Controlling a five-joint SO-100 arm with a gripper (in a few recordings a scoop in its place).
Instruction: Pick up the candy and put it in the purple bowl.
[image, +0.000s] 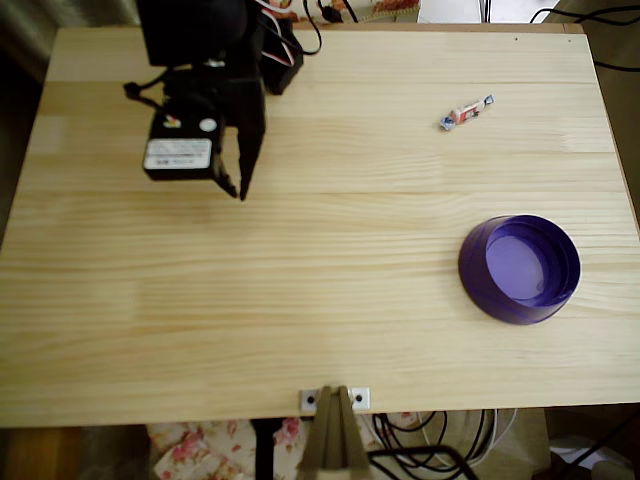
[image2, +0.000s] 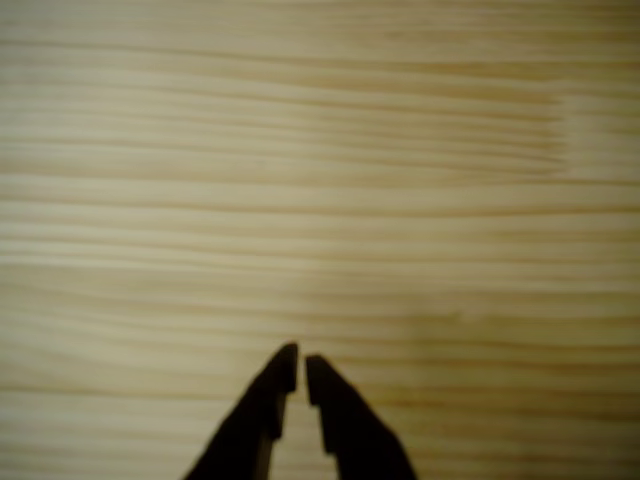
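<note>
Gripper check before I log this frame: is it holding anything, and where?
Nothing. The gripper is nearly closed on air; the candy lies on the table.

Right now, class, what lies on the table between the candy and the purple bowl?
Nothing: in the overhead view, only bare wooden table separates the candy from the purple bowl below it.

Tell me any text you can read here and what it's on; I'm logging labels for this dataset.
None can be read.
White sticker on the arm's black motor housing: dark print, too blurred to read.
Candy wrapper: red and white markings, too small to read.
Purple bowl and table: no text.
</note>
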